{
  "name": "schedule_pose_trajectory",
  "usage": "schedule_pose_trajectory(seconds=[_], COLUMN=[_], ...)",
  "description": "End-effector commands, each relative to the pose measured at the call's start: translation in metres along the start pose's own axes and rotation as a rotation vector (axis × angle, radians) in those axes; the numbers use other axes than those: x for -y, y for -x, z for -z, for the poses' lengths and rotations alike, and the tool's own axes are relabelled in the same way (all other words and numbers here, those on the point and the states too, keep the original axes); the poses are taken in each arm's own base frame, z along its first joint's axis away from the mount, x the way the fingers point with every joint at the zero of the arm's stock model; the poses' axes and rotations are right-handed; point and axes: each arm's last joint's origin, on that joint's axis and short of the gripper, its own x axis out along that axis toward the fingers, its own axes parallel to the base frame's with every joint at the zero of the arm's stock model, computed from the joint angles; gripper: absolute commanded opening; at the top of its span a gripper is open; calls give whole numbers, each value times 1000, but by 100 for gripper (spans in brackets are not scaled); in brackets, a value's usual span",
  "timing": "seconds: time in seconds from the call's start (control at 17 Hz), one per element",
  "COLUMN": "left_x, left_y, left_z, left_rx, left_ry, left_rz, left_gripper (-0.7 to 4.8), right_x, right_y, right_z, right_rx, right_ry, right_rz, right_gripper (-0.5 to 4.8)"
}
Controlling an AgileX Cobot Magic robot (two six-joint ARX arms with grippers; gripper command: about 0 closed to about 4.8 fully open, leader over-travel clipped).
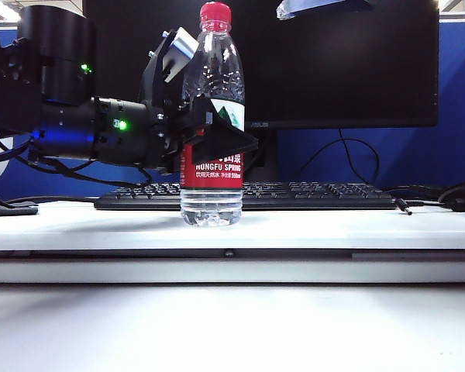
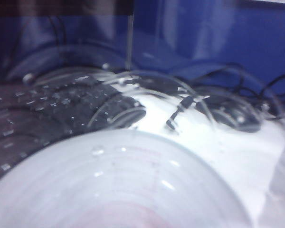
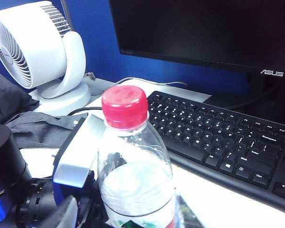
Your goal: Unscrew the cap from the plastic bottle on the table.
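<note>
The plastic bottle [image 1: 211, 194] stands upright on the white table [image 1: 333, 229], its red cap [image 1: 215, 15] on top. My left gripper [image 1: 225, 139] reaches in from the left at label height. One black finger [image 1: 231, 138] lies across the front of the label and the other is behind, and it is closing on the bottle. The bottle's clear wall [image 2: 118, 185] fills the left wrist view. In the right wrist view the cap [image 3: 124, 105] and bottle shoulder [image 3: 135, 185] appear from above. Only a sliver of my right gripper [image 1: 323, 7] shows, high and to the right of the cap.
A black keyboard [image 1: 318, 194] lies just behind the bottle, with a dark monitor [image 1: 333, 62] behind it. Cables [image 1: 449, 198] trail at the back right. A white desk fan [image 3: 33, 52] and dark cloth [image 3: 33, 126] sit beyond the left arm.
</note>
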Motion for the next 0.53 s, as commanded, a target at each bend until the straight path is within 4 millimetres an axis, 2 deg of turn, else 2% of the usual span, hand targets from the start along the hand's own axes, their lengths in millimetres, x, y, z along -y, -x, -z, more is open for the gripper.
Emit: schedule_pose_trajectory(seconds=[0.06,0.29,0.53], left_x=[0,0,3], left_y=[-1,-1,-2], left_z=[-3,-3,-3], left_rx=[18,18,20], left_ry=[-18,-47,-183], left_rz=[6,7,40], left_gripper=[232,244,247], right_x=[0,0,0], right_y=[1,1,0], right_z=[-5,-5,-5], right_rx=[26,26,35], right_ry=[-8,-85,-122], right_rz=[-2,1,5], right_gripper=[268,268,268])
